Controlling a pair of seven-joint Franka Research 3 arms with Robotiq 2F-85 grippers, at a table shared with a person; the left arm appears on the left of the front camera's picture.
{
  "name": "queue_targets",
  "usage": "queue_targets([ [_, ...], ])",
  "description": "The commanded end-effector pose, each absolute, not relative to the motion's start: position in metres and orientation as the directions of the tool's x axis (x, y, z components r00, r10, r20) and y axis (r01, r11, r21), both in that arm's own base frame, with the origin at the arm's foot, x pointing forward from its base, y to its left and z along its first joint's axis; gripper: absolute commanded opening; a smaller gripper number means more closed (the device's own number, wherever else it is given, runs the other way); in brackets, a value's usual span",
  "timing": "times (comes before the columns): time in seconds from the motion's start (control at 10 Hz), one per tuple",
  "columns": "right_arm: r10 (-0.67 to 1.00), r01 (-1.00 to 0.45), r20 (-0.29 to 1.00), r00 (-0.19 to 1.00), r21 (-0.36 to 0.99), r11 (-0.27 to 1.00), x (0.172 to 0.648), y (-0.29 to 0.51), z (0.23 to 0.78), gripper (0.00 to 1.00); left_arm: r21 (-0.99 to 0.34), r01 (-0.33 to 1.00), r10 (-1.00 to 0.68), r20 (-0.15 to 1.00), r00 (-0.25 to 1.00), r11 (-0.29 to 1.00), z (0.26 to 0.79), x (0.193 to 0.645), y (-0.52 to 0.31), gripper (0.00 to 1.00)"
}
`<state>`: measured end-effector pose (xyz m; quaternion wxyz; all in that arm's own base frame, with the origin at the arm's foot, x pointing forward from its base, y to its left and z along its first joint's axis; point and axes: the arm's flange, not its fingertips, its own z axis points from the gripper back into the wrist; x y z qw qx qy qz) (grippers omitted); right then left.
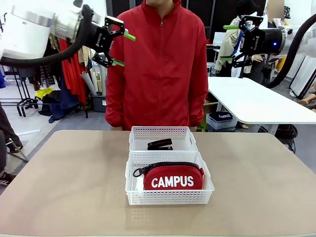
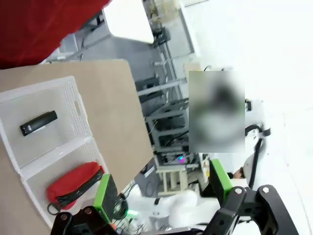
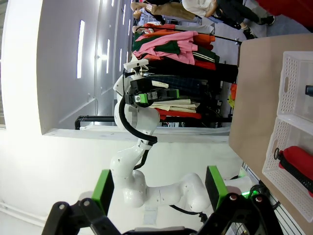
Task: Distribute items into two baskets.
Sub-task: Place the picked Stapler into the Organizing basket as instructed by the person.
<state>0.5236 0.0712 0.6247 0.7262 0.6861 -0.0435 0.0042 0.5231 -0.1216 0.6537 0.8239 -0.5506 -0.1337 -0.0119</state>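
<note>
Front view, as I observed it from the remote station: two matching white rectangular plastic baskets with perforated lattice sides sat end to end, touching, at the middle of the beige counter (image 1: 64,187). The nearer basket (image 1: 169,196) contained the red fabric zip pouch (image 1: 173,177) with white "CAMPUS" lettering and a black zipper, lying on its side with the lettering facing my camera. The farther basket (image 1: 163,133) contained the small black stapler (image 1: 160,144), resting on the basket floor toward its near wall. A person in a red zip jacket (image 1: 160,64) stood just behind the far edge of the counter.

The left end effector (image 1: 121,48) was raised high at upper left, well clear of the counter, its green-padded fingers spread apart and empty. The right end effector (image 1: 232,42) was likewise raised at upper right, fingers spread and gripping nothing.

Left wrist view: I noted the green-padded fingers (image 2: 103,193) parted with nothing between them, and beyond them both baskets, the stapler (image 2: 38,123) in one and the pouch (image 2: 73,183) in the other.

Right wrist view: the fingers (image 3: 102,188) stood apart, empty. The pouch (image 3: 296,159) showed at the right edge inside its basket (image 3: 286,171), the other basket (image 3: 293,83) just beside it.
</note>
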Motion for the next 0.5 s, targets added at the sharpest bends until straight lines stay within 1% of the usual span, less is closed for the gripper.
queue_targets([
  [0.0, -0.055, -0.055, 0.058, 0.997, 0.997, 0.05, 0.523, 0.072, 0.629, 1.0, -0.936, 0.175, 0.234, 0.252, 0.939, 0.307, 0.653, 0.5, -0.097, 1.0],
  [0.2, -0.055, -0.055, 0.058, 0.997, 0.997, 0.05, 0.523, 0.072, 0.629, 1.0, -0.953, 0.201, 0.295, 0.264, 0.918, 0.226, 0.659, 0.487, -0.074, 1.0],
  [0.4, -0.055, -0.055, 0.058, 0.997, 0.997, 0.05, 0.523, 0.072, 0.629, 1.0, -0.955, 0.208, 0.301, 0.266, 0.916, 0.211, 0.661, 0.484, -0.062, 1.0],
])
